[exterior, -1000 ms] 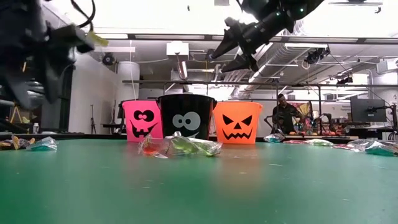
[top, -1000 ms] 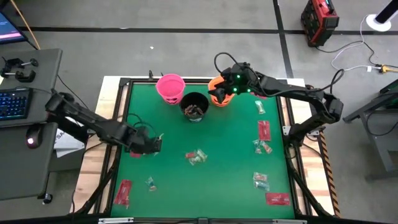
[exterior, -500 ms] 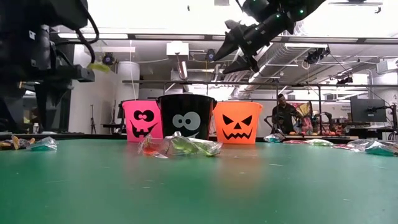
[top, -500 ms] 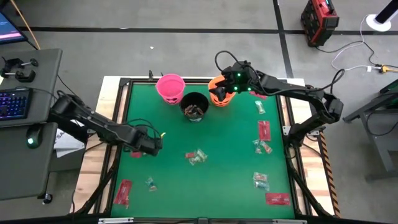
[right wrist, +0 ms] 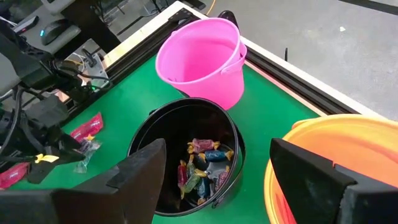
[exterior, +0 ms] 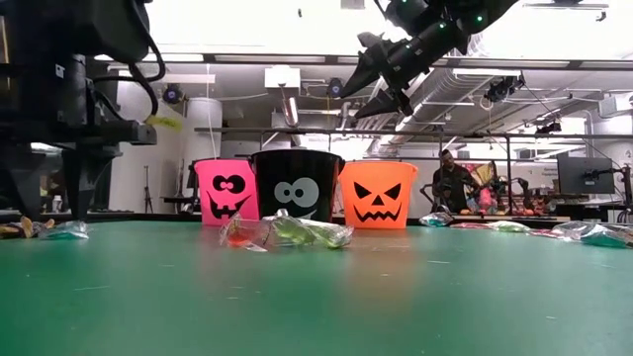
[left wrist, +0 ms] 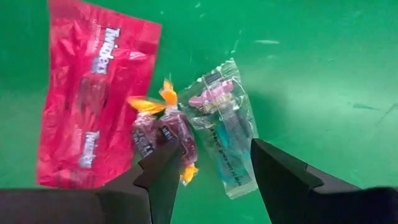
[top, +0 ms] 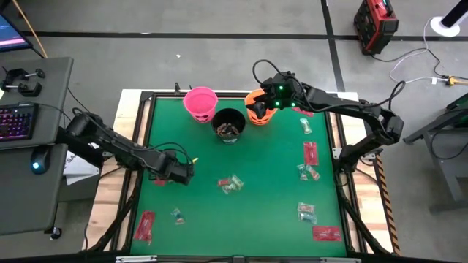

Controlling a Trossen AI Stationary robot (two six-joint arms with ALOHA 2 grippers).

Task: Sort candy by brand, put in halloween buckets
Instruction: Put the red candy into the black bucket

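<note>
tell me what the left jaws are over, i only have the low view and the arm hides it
Observer: The left wrist view shows four pieces lying together under the open left jaws: a red Twizzlers packet, two small dark pieces with yellow twisted ends and a clear packet with blue and pink inside.
Operator: anything in the black bucket yet
Observer: Yes, the right wrist view shows several small wrapped pieces at the bottom of the black bucket.
Operator: where's the right arm
Observer: From above, the right jaws hang open and empty above the orange bucket.
</note>
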